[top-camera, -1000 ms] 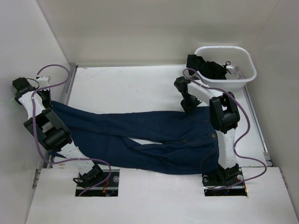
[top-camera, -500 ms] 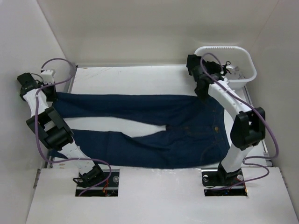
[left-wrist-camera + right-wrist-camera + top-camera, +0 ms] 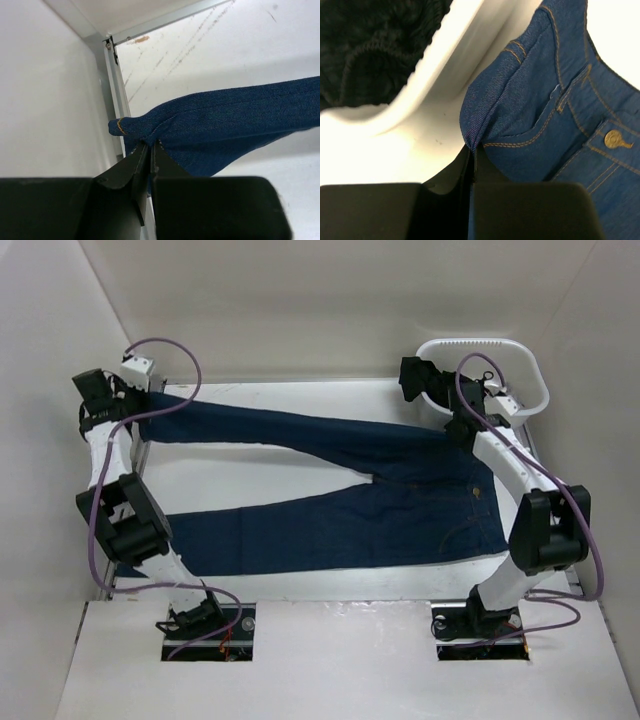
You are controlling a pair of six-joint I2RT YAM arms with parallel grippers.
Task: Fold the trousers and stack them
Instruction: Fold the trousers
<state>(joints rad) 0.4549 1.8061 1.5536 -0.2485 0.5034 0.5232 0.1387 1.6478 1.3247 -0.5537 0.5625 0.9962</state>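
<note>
While the left gripper [image 3: 148, 146] clamps a leg hem at ten o'clock, the right gripper [image 3: 471, 148] pinches the waistband at two o'clock — trousers [image 3: 330, 525] stretched between them.

No text, label, brand, number or sign can be read in any of the three views. The nearest thing to a marking is the round brass button [image 3: 615, 139] on the dark navy-blue denim trousers [image 3: 555, 115], at the right edge of the right wrist view, and its face is too blurred to read.
</note>
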